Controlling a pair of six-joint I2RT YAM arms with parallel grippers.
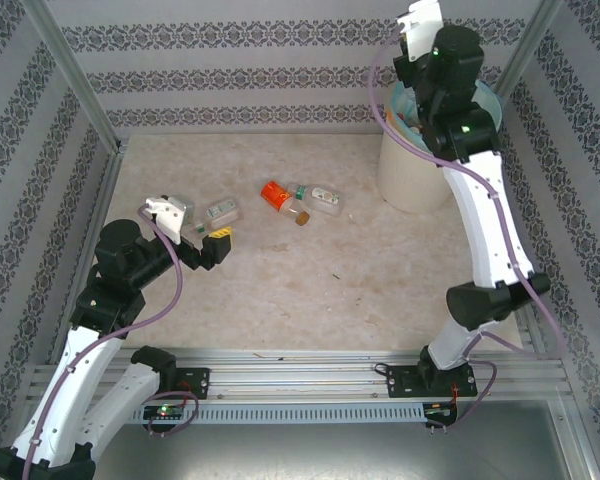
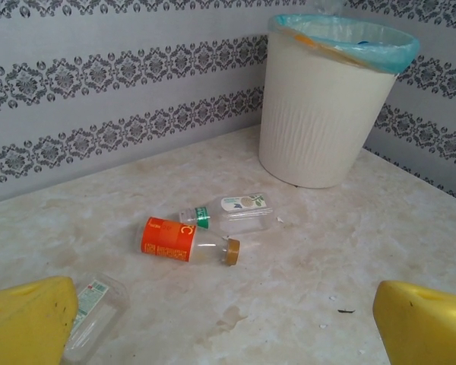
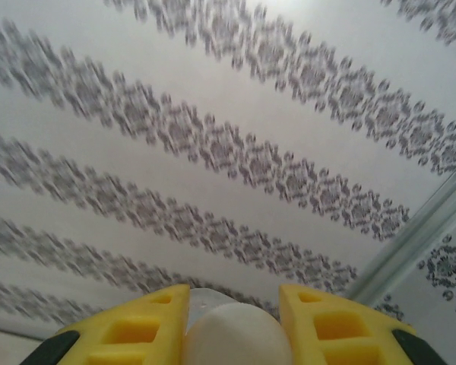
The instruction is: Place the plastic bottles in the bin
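Lying near the bin (image 2: pixel 319 114), an orange-labelled bottle (image 2: pixel 186 242) reads "C".

The left arm (image 1: pixel 72 368) and the right arm (image 1: pixel 485 225) pair glossy white link shells with bulky black joint housings. A thin mauve cable (image 1: pixel 184 270) trails along each, and a white housing (image 1: pixel 167 210) caps each wrist. Green lights (image 1: pixel 467 128) dot the right arm's joints. The left pincer (image 2: pixel 226 325) has plain yellow fingers (image 2: pixel 26 323) with dark specks; the right pincer (image 3: pixel 234 323) has yellow ones with moulded rectangular pockets, black at their roots.
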